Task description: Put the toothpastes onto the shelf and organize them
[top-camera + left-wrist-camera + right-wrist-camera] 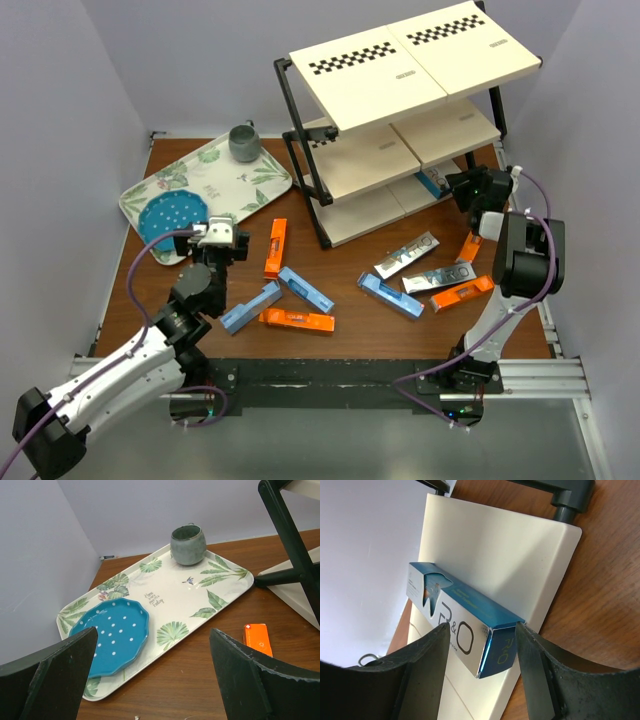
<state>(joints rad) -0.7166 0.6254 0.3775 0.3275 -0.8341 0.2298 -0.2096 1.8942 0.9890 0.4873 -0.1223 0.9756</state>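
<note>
The shelf (400, 75) stands at the back right. My right gripper (452, 187) is at its lowest cream board (510, 555), shut on a blue and silver toothpaste carton (465, 615) that lies against the board; the fingers (482, 647) press on its two sides. Several cartons lie loose on the table: orange (276, 247), blue (306, 289) and silver (407, 254). My left gripper (222, 238) is open and empty (152, 680) over the tray's near edge, with an orange carton's end (257, 638) just to its right.
A leaf-patterned tray (220, 587) at the back left holds a grey cup (188, 544) and a blue dotted plate (112, 635). The shelf's black leg (290, 540) stands right of the tray. Walls close in on the left, back and right.
</note>
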